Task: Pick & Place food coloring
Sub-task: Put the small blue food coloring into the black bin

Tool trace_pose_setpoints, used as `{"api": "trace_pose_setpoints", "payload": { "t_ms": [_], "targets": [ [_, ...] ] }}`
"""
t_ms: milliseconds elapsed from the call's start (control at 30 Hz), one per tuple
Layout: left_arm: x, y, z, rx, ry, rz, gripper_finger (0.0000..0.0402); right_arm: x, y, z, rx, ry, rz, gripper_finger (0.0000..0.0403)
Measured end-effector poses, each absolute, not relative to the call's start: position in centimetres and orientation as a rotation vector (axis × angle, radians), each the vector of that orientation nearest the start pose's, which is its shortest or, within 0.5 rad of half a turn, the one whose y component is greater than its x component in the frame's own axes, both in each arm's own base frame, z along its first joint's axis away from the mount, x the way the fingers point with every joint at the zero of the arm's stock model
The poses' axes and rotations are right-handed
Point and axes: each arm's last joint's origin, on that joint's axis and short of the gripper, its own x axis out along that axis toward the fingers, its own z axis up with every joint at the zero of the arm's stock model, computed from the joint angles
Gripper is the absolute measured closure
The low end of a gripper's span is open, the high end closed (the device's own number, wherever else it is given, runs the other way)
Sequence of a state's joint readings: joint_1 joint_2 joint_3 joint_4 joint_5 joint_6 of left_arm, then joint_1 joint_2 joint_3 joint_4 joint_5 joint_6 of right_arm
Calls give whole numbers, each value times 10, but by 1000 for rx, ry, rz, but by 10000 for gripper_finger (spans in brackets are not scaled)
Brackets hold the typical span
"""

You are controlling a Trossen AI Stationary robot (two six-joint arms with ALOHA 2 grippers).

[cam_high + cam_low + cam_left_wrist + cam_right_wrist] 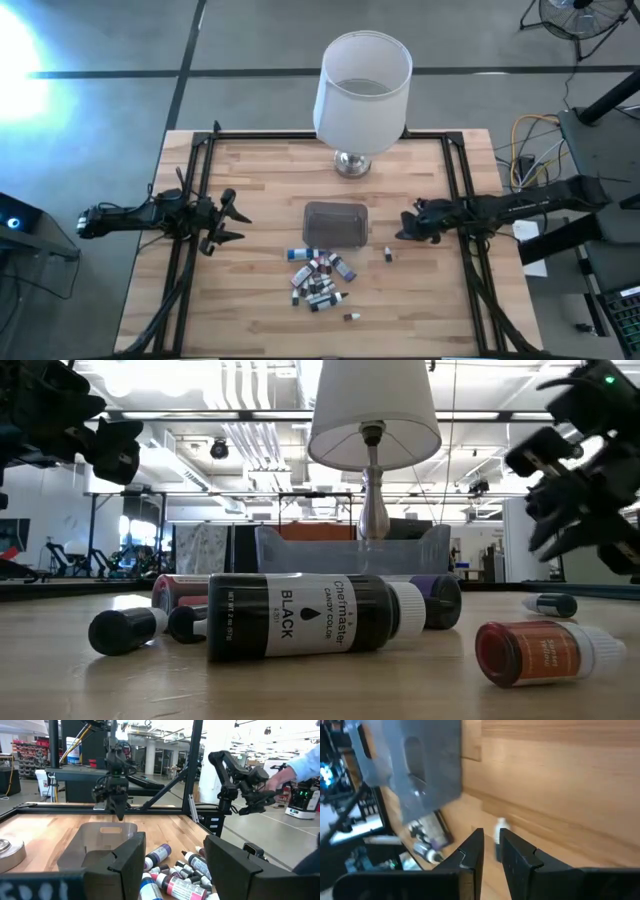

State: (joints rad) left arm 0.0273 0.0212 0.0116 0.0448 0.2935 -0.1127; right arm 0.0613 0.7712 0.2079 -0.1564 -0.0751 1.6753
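The food coloring bottles [320, 277] lie on their sides in a loose pile near the table's middle, in front of the tub. One stray bottle [388, 254] lies to the pile's right, another [350, 317] nearer the near edge. In the low view a black-labelled bottle [300, 617] and a red one [540, 652] lie closest. My left gripper [228, 222] hovers open, left of the pile; its wrist view shows the bottles [175, 870] beyond its fingers. My right gripper [404, 228] hangs slightly open, right of the tub, with the stray bottle [501, 832] just beyond its fingertips [491, 845].
A greyish translucent tub [335, 222] stands at the table's middle, a white-shaded lamp [360, 95] on a metal base behind it at the far edge. Black frame rails [190, 200] run along both sides. A person's sleeve [302, 765] shows beyond the table.
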Motion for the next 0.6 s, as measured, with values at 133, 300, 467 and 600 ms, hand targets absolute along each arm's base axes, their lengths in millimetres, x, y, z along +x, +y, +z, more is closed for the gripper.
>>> {"api": "trace_pose_setpoints", "payload": {
  "t_ms": [133,300,467,600],
  "targets": [
    [97,-6,170,-106,-20,-268,223,164,12,166,1575,606,-476,346],
    [97,-6,170,-106,-20,-268,223,182,15,180,1499,810,-495,341],
    [97,-6,170,-106,-20,-268,223,191,19,173,1419,1066,-634,287],
    [97,-6,170,-106,-20,-268,223,208,21,167,1344,1097,-680,233]
  ]
}}
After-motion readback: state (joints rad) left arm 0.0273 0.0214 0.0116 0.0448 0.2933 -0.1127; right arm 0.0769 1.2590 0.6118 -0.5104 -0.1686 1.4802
